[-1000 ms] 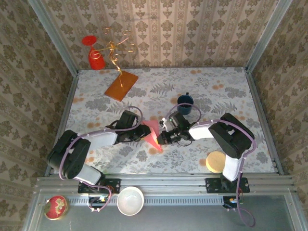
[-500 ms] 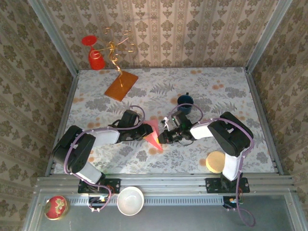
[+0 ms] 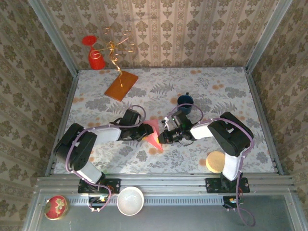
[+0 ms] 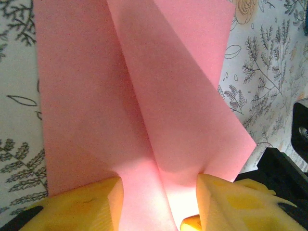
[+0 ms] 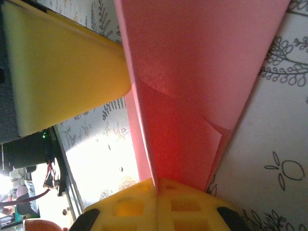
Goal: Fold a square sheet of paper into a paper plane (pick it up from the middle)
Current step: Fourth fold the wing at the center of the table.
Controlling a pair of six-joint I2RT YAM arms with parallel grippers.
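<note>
One paper plane [image 4: 144, 120]: pinched by right fingers [image 5: 187, 207], between parted left fingers [image 4: 91, 204].

Top view: light even, med-bright, from above. Sharp edge to edge. Short soft shadows on surface [image 3: 216, 96]. Mild wide-angle bend at corners.
Left wrist: sheet of paper [image 4: 82, 96] v. close to lens, soft and grainy. Pale backlit glow at btm, darker shadow band along fold.
Right wrist: glare blown white lower left. Right pincer's fingers [image 5: 183, 211] out of focus.
</note>
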